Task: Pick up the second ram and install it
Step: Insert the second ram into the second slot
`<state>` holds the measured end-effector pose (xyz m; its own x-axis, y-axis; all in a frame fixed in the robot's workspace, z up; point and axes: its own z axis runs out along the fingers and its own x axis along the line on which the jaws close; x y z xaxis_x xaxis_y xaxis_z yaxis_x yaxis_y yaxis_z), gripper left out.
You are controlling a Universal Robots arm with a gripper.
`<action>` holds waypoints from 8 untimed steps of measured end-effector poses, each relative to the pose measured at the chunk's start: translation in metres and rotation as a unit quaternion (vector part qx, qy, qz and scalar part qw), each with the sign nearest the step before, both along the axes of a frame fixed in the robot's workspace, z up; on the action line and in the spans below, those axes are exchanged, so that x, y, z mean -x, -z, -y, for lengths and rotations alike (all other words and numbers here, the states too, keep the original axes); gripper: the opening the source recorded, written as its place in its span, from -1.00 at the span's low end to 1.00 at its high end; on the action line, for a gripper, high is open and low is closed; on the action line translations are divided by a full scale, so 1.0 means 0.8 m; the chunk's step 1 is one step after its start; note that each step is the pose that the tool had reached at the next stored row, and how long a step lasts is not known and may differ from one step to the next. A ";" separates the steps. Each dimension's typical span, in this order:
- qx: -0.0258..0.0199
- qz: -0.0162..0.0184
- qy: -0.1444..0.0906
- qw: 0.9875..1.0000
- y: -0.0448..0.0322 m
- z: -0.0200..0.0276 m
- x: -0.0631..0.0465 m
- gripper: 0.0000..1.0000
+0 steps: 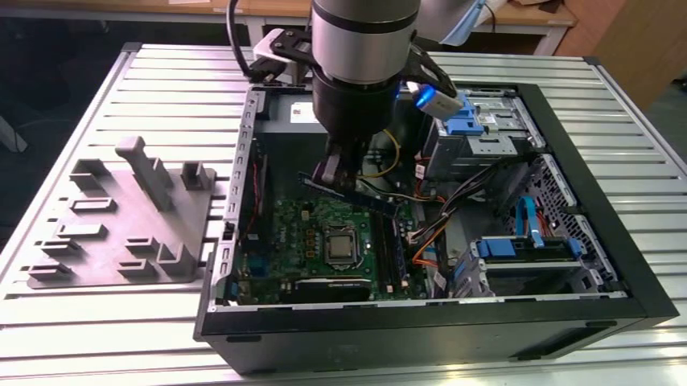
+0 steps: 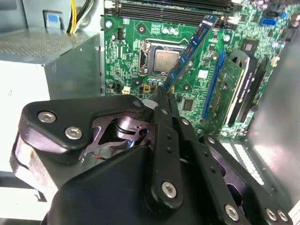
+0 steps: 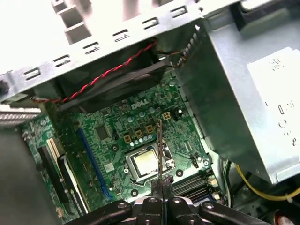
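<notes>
Pincer [image 1: 328, 174] clamped on second ram [image 1: 351, 195] near one end, above motherboard [image 1: 306, 233]; risk: off-centre grip lets stick pivot, jams vs slots [image 2: 164, 10].

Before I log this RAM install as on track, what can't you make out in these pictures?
Second wrist view: black slots cut off by the picture's edge.
First wrist view: second ram edge-on, chips hidden; slots partly behind the gripper.
Exterior view: slots too small to tell if filled.
</notes>
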<state>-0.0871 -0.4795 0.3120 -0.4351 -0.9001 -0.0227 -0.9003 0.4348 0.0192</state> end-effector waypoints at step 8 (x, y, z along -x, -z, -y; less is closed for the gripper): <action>0.000 0.000 0.055 0.998 0.0000 0.0000 0.000 -0.84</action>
<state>-0.0871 -0.4795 0.3120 -0.5310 -0.8471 -0.0226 -0.8474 0.5306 0.0192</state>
